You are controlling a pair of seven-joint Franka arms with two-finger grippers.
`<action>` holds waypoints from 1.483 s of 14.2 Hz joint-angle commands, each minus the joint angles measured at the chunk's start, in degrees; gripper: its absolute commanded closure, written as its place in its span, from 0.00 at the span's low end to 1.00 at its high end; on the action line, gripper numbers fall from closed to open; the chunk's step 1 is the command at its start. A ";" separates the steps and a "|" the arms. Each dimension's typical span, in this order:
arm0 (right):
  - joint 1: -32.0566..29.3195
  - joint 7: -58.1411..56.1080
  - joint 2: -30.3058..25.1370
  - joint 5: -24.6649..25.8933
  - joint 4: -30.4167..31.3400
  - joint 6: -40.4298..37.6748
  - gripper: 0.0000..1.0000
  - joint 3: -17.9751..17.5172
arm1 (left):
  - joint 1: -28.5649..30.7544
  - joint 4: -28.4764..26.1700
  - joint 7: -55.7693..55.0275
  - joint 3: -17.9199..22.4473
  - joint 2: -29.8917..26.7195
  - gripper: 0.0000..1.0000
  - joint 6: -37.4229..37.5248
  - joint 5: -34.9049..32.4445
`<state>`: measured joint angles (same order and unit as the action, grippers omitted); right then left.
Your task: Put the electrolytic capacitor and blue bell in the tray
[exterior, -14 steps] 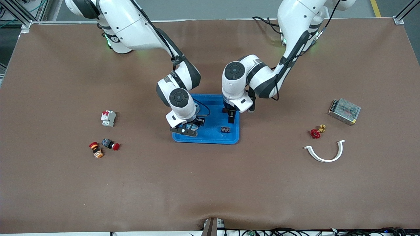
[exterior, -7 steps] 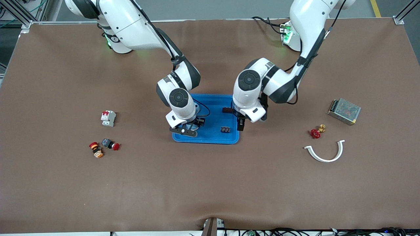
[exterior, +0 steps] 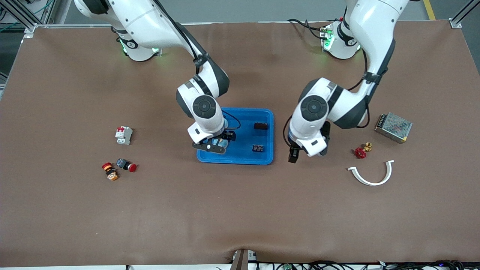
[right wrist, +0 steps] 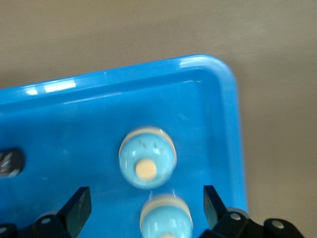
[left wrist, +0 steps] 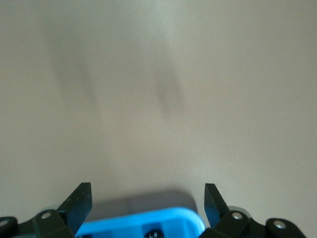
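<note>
Blue bell (right wrist: 147,165) is seen lying in the tray (exterior: 243,155), at the corner toward the right arm's end. Right end effector (exterior: 214,145) is held over it, fingers spread, nothing gripped. Left end effector (exterior: 293,156) is held over bare table (exterior: 240,210) beside the tray, fingers parted, empty.

High front camera; right wrist over tray (exterior: 262,159).
</note>
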<state>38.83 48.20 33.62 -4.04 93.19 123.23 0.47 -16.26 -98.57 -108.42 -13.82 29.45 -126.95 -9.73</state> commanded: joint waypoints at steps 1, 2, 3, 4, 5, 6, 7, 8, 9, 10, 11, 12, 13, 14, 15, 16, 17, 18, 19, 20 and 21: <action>0.20 0.58 -9.16 0.96 1.91 -7.63 0.00 0.41 | 2.45 2.59 6.61 -0.16 0.96 0.00 1.17 0.15; 0.02 -0.20 -11.27 0.96 1.91 -9.57 0.00 0.49 | 3.59 2.86 9.51 -0.16 0.96 0.00 1.17 0.15; -0.33 -1.69 -13.12 0.96 2.00 -11.32 0.00 0.49 | 4.82 2.86 12.85 -0.16 0.96 0.00 1.17 0.15; -1.29 -2.92 -14.88 0.96 2.35 -12.82 0.00 0.49 | 5.61 2.86 16.10 -0.16 0.96 0.00 1.17 0.23; -1.91 -3.98 -17.16 0.96 3.92 -13.45 0.00 0.49 | 6.14 3.03 19.18 -0.07 1.05 0.00 1.09 0.24; -2.35 -5.82 -19.97 0.96 6.02 -13.45 0.00 0.49 | 7.02 3.90 21.91 -0.07 1.66 0.00 1.09 0.24; -3.22 -7.92 -22.87 0.96 8.39 -13.45 0.00 0.49 | 7.81 5.65 23.76 -0.07 2.19 0.00 1.09 0.15; -4.19 -9.51 -25.33 0.96 10.16 -13.45 0.00 0.49 | 8.60 6.28 25.17 -0.07 2.28 0.00 1.09 0.23; -4.81 -10.92 -27.36 0.96 11.57 -13.80 0.00 0.58 | 9.05 6.81 25.62 -0.07 2.72 0.00 1.09 0.24; -5.42 -12.06 -29.03 0.96 12.10 -14.85 0.00 0.58 | 9.40 7.42 26.32 0.02 3.07 0.00 1.09 0.06; -6.56 -13.47 -30.35 0.96 12.19 -16.69 0.00 0.58 | 9.84 7.60 28.42 0.28 3.07 0.00 1.09 0.15; -8.05 -15.92 -31.93 0.96 12.20 -18.36 0.00 0.58 | 10.45 7.60 32.09 0.54 3.16 0.00 1.09 0.23; -9.54 -18.73 -33.34 0.96 12.20 -20.03 0.00 0.58 | 11.41 8.21 35.26 0.54 3.25 0.00 1.09 0.50; -11.04 -21.28 -34.66 0.96 12.20 -21.61 0.00 0.58 | 12.38 8.92 37.21 0.54 3.51 0.00 1.09 0.41; -12.27 -23.39 -35.72 1.05 12.20 -22.67 0.00 0.67 | 12.91 9.53 38.01 0.54 3.68 0.00 1.09 0.15; -14.11 -26.02 -36.60 1.14 12.11 -23.38 0.00 0.67 | 13.00 9.89 38.71 0.63 3.95 0.00 1.09 0.06; -16.39 -29.27 -37.39 1.14 12.11 -24.08 0.00 0.67 | 13.27 10.24 39.85 0.63 3.86 0.00 1.17 0.15; -18.59 -32.52 -37.92 1.14 12.11 -24.43 0.00 0.67 | 13.62 10.33 40.82 0.55 3.78 0.00 1.17 0.15; -20.87 -35.43 -38.19 1.14 12.11 -24.53 0.00 0.67 | 13.71 10.42 41.35 0.54 3.77 0.00 1.17 0.15; -23.16 -37.89 -38.36 1.14 12.02 -24.44 0.00 0.67 | 13.97 10.50 42.31 0.63 3.86 0.00 1.17 0.15; -25.44 -40.61 -38.28 1.23 11.76 -24.35 0.00 0.67 | 13.97 10.50 44.59 0.55 3.86 0.00 1.09 0.06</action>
<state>17.65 12.07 -3.20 -3.26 103.45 98.50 2.12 -2.42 -89.81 -67.15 -13.14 32.50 -126.95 -9.73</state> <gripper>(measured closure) 0.000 0.000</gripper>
